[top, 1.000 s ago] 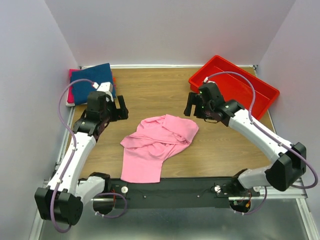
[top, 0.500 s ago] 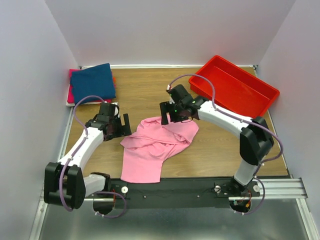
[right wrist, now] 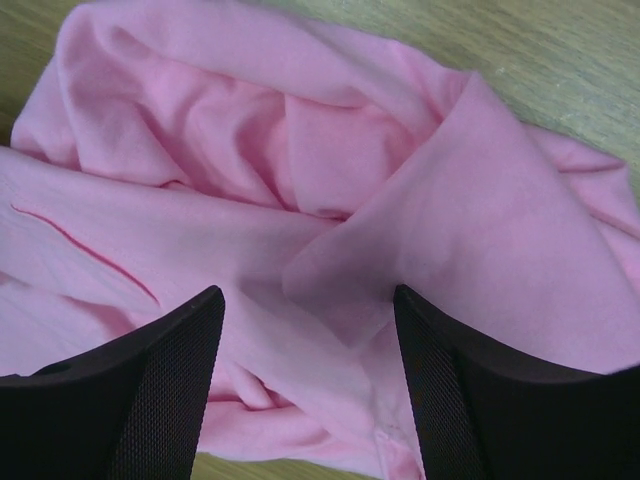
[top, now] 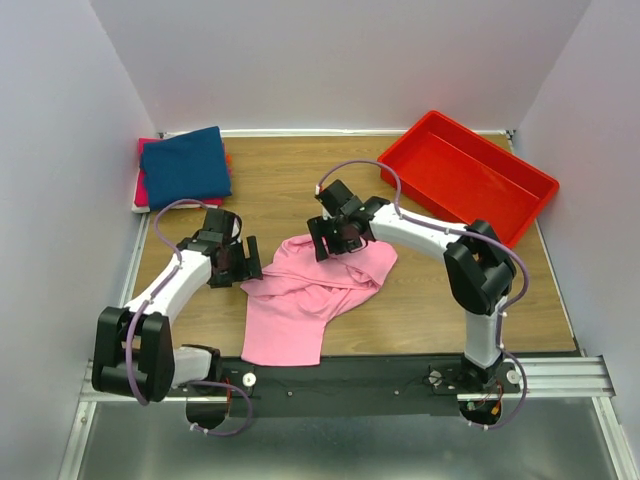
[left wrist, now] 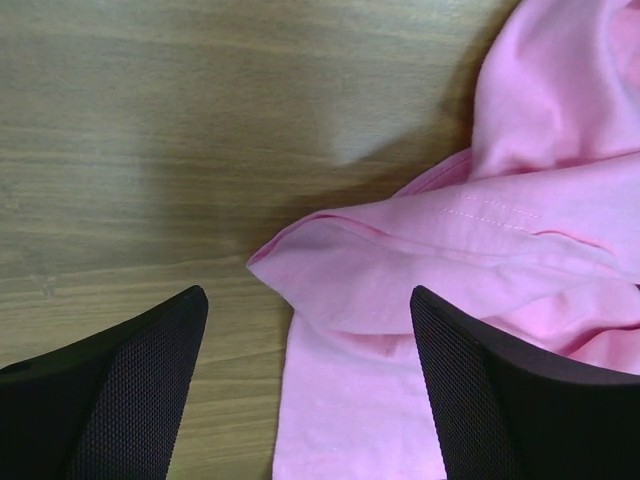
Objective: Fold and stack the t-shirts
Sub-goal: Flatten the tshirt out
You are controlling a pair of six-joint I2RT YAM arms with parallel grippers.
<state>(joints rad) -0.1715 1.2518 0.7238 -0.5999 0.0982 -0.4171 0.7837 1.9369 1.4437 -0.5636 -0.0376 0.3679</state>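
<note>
Pink shirt (top: 305, 295): you've got it crumpled mid-table (top: 290, 180), reaching toward the 6 o'clock edge. The top half is bunched in folds, the bottom half lies flatter.
L gripper (top: 243, 262): it sits at the shirt's 9 o'clock edge. Jaws are spread, nothing pinched. In the L wrist view (left wrist: 307, 298) a folded corner of the pink shirt (left wrist: 450, 300) lies btwn the two fingers (left wrist: 120, 390), w/ bare wood beside it.
R gripper (top: 326, 240): it sits at the shirt's 12 o'clock edge. Jaws are spread, nothing pinched. In the R wrist view (right wrist: 307, 293) you're right over the rumpled cloth (right wrist: 300, 190). Can't tell if the tips touch it.
Blue shirt (top: 183, 163): folded, at the 10 o'clock corner, on top of a red shirt (top: 143, 186).
Tray (top: 520, 190): red, at the 2 o'clock corner, well apart from the pink shirt.
</note>
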